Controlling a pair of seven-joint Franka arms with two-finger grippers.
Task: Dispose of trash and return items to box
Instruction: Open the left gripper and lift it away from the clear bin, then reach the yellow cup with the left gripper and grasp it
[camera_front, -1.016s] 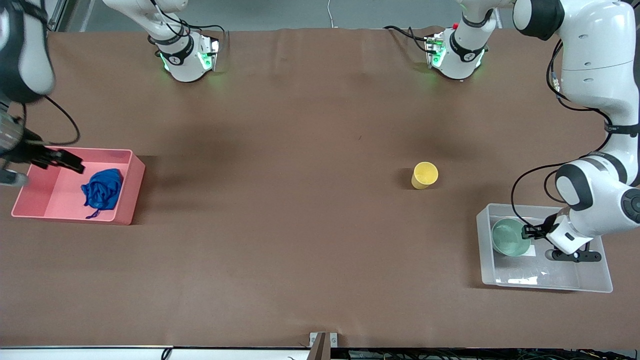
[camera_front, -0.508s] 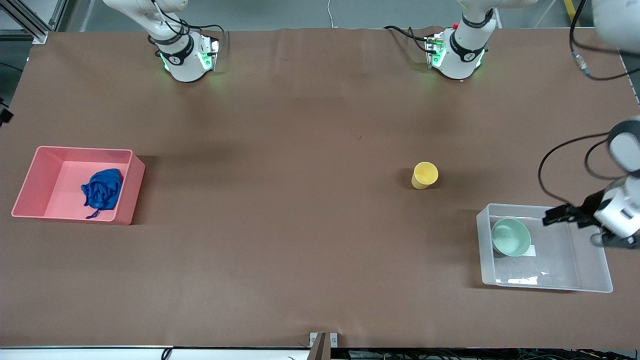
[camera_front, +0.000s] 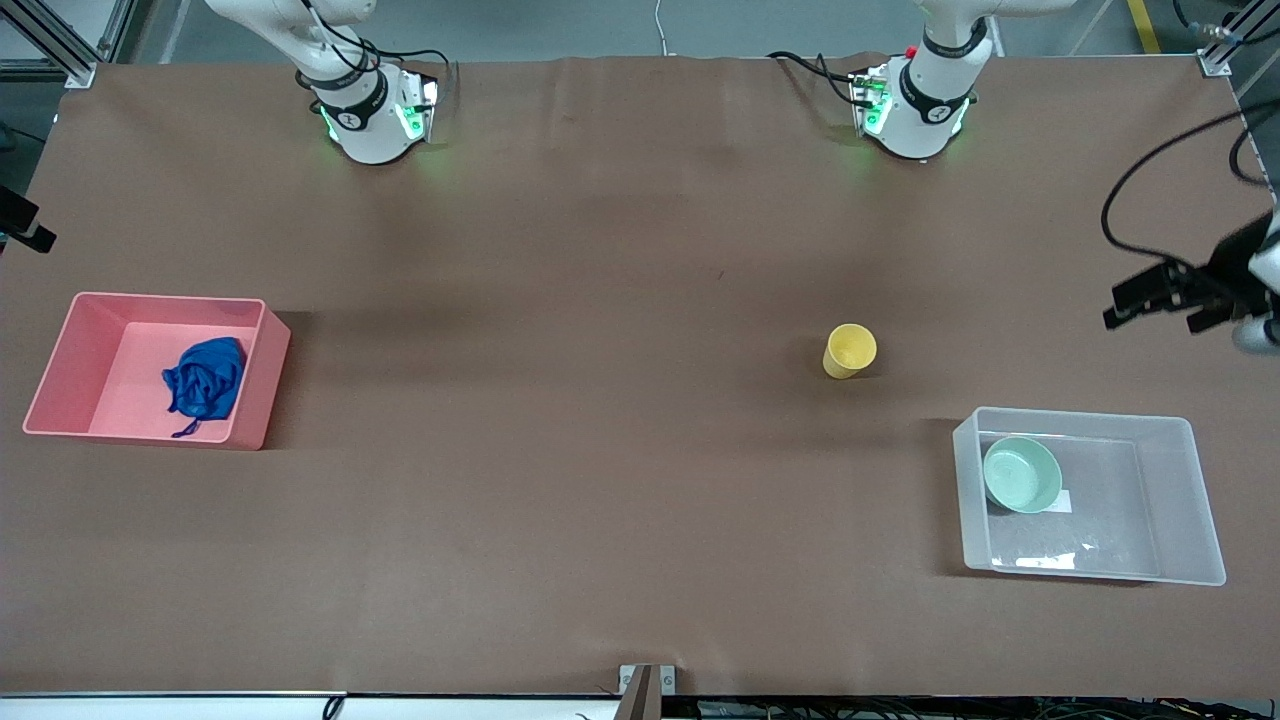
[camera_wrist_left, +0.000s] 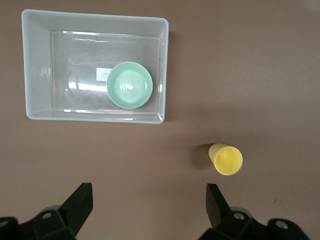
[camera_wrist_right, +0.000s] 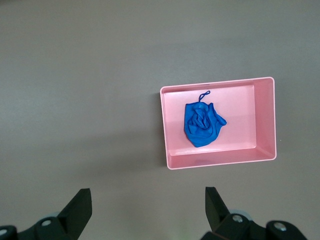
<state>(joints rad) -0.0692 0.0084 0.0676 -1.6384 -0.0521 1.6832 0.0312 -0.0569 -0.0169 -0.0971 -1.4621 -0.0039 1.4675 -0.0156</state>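
Blue wad (camera_front: 205, 379) in pink bin (camera_front: 252, 400). Mint bowl (camera_front: 1021, 475) in clear box (camera_front: 1195, 500); yellow cup (camera_front: 849, 350) upright on worktop (camera_front: 600, 450) near box. Left pincer (camera_front: 1150, 298) spread, high above worktop near box. Right pincer (camera_wrist_right: 147, 212) spread, above bin.

pink bin (camera_front: 252, 385) — at right arm's end | brown table cover (camera_front: 560, 450) — under everything

A wide bench (camera_front: 600, 300) fills nearly the whole front view, covered edge to edge by a plain brown cloth with faint creases along its edge nearest the arm bases. Above that edge lies a strip of grey floor (camera_front: 560, 25), and a silver aluminium frame post (camera_front: 50, 40) stands off the bench's corner. A small metal bracket (camera_front: 647, 680) sits at the bench's near edge, midway along.
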